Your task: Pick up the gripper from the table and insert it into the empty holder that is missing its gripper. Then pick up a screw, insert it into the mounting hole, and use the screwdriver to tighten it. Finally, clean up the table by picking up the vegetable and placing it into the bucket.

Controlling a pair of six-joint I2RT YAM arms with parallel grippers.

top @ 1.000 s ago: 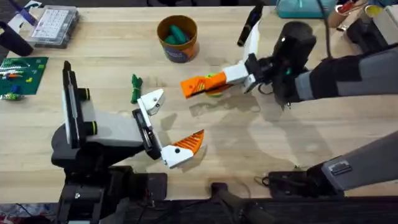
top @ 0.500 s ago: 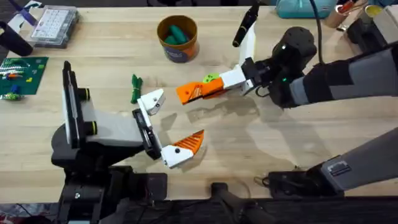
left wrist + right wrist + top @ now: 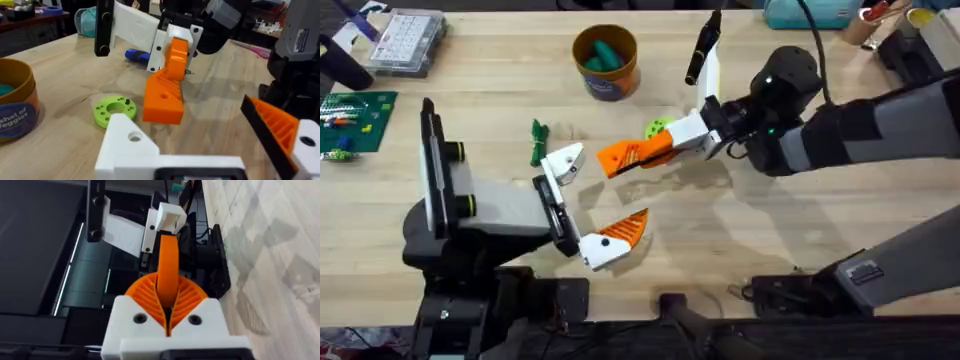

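Observation:
My right gripper [image 3: 670, 140] [image 3: 167, 305] is shut on the orange ribbed gripper wedge [image 3: 630, 153] [image 3: 162, 92] and holds it well above the table. The wedge's tip points at the empty white holder [image 3: 563, 161] [image 3: 127, 145]. That holder is one finger of my left gripper [image 3: 590, 198], which stands open; its other holder carries an orange wedge [image 3: 623, 228]. The dark green vegetable [image 3: 536, 142] lies on the table behind the empty holder. The orange bucket [image 3: 607, 78] [image 3: 15, 115] stands at the back. The blue screwdriver [image 3: 135, 54] lies behind the held wedge. No screw shows clearly.
A lime green ring [image 3: 657, 127] [image 3: 114, 108] lies just behind the held wedge. A clear parts box [image 3: 408, 40] and a green board [image 3: 355, 115] sit at the far left. Bare wood stretches between the two arms toward the front edge.
My right gripper has carried the orange wedge left and slightly nearer, toward the empty holder, uncovering the lime green ring. The left arm has not moved.

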